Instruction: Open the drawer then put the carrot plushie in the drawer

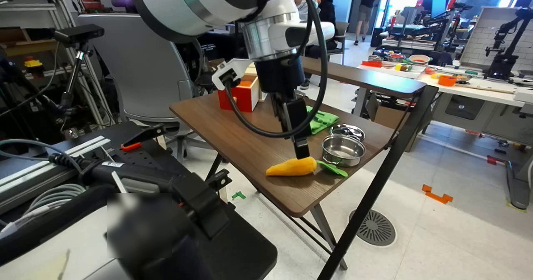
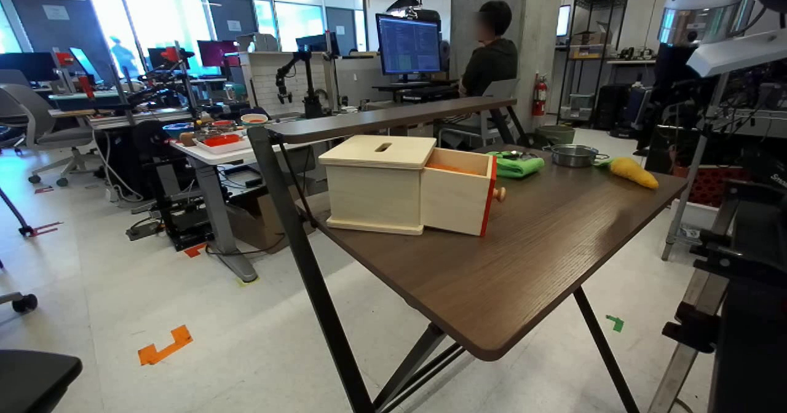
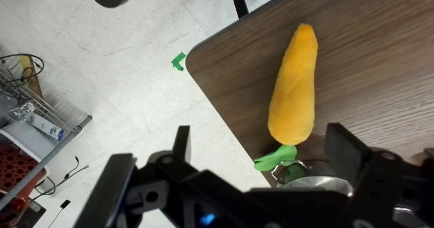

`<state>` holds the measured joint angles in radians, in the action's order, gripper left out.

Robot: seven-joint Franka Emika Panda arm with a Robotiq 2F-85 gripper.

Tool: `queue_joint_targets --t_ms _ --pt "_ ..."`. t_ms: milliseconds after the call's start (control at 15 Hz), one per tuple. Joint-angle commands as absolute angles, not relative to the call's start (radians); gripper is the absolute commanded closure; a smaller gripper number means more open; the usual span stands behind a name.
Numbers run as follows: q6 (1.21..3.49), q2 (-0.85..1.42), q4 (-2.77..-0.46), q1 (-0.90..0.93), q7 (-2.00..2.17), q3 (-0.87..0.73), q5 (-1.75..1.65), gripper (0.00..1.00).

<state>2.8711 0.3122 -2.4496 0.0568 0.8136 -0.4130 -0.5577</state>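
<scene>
The gripper [image 1: 301, 150] hangs above the brown table [image 1: 245, 140], near the carrot plushie [image 1: 291, 167] beside a metal pot [image 1: 344, 161].

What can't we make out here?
Drawer, lower interior: hidden by its side wall in an exterior view; orange patch inside unidentifiable.
Metal bowl: partly hidden by the fingers in the wrist view.
Robot arm: cut off by the top edge in an exterior view.
Monitor, text: too small to read in an exterior view.
Seated person: face blurred in an exterior view.

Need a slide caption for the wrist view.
Open gripper facing the carrot plushie, which lies on a brown tabletop, green leaves beside a metal pot.
</scene>
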Motion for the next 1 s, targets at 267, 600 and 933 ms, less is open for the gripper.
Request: queue_joint_targets --t_ms 267,600,933 --pt "2.990 0.489 -2.359 0.175 0.857 -0.493 -0.512 0.00" --pt "3.029 0.537 -2.358 0.171 0.758 -0.439 -0.345 0.00" --pt "3.025 0.552 -2.359 0.143 0.639 -0.391 -0.178 0.34"
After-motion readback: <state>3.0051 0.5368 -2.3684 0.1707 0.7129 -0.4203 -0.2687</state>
